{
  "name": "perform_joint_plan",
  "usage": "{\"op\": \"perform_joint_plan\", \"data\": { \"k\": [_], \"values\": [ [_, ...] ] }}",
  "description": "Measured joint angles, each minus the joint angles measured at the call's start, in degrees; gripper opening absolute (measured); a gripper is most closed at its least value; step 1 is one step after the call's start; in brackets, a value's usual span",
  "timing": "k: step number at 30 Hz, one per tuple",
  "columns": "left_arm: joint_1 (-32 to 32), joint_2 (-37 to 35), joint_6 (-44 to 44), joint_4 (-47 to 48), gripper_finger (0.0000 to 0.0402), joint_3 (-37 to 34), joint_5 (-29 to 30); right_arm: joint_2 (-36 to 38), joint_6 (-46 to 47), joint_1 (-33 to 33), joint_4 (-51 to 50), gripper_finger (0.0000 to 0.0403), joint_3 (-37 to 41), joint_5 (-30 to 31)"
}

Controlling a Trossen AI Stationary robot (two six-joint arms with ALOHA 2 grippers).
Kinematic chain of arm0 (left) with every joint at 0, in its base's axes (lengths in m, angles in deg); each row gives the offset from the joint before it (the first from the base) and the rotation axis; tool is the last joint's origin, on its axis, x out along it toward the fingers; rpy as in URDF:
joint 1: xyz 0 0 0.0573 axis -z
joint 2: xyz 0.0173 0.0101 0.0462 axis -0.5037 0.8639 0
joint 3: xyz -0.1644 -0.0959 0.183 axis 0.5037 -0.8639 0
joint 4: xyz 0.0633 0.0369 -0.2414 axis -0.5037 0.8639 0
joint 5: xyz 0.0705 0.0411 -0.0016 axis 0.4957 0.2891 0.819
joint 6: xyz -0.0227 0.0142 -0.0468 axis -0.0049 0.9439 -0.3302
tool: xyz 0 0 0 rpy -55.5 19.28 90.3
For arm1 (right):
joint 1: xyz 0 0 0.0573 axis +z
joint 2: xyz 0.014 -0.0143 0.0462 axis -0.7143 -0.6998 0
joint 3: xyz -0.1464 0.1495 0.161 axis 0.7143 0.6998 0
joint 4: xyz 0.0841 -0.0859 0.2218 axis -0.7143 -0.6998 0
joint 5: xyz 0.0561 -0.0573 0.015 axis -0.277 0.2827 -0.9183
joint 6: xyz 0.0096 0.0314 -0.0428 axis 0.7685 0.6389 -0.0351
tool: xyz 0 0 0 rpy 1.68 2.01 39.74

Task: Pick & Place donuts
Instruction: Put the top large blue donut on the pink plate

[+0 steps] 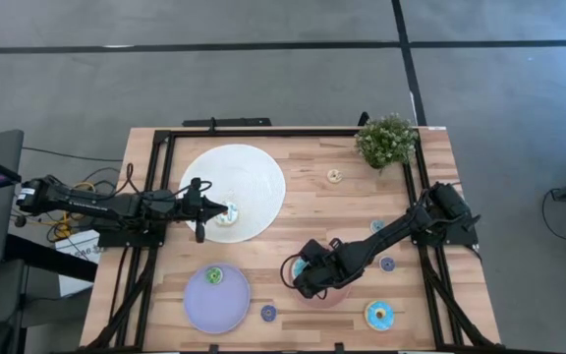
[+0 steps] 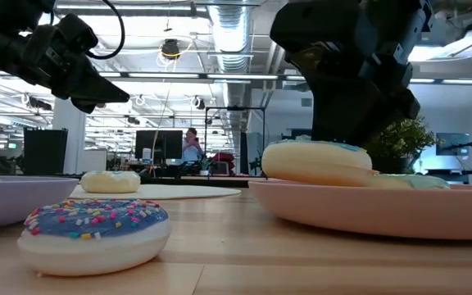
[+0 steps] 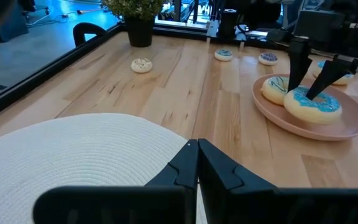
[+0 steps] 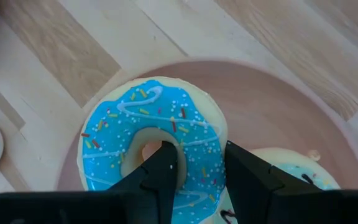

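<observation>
My right gripper (image 4: 197, 171) is low over the pink plate (image 1: 334, 295), shut on a large blue-iced donut (image 4: 154, 137) that lies there beside a second, pale donut (image 3: 273, 88). My left gripper (image 3: 197, 157) hovers shut above the large white disc (image 1: 249, 177), touching nothing. A small pale donut (image 1: 227, 214) lies on the disc just past its fingertips. A green donut (image 1: 213, 275) sits on the lilac plate (image 1: 219, 305). Other donuts lie flat on the table: cream (image 1: 334, 176), blue (image 1: 377, 226), purple (image 1: 388, 264), purple (image 1: 268, 313), large blue (image 1: 379, 315). My right gripper holds the blue donut by one side of its ring (image 4: 204, 152). One finger (image 4: 166, 165) stands in the hole and the other (image 4: 247, 171) outside the rim. The fingers come from above, pointing down. The donut rests on the pink plate, slightly tilted against the pale donut.
A potted plant (image 1: 386, 141) stands at the far right corner. A black frame rail (image 1: 263, 132) runs along the table's edges. Bare wood lies between the white disc and the pink plate (image 1: 303, 216).
</observation>
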State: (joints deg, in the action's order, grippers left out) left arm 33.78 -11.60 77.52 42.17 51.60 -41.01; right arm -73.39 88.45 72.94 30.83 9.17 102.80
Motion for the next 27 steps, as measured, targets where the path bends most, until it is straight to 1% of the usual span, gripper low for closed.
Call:
{"op": "perform_joint_plan", "data": {
  "k": [16, 20, 27],
  "values": [
    [0.0, 0.0, 0.2, 0.0, 0.0000, 0.0, 0.0, 0.0, -1.4, 0.0, 0.2, 0.0117, 0.0, 0.0],
    [0.0, 0.0, 0.1, 0.0, 0.0000, 0.0, 0.0, 0.0, -2.8, 0.0, 1.1, 0.0132, 0.1, 0.1],
    [0.0, 0.0, 0.1, 0.0, 0.0000, 0.0, 0.0, 0.1, -3.9, -0.1, 3.2, 0.0171, 1.1, 0.2]
  ]
}}
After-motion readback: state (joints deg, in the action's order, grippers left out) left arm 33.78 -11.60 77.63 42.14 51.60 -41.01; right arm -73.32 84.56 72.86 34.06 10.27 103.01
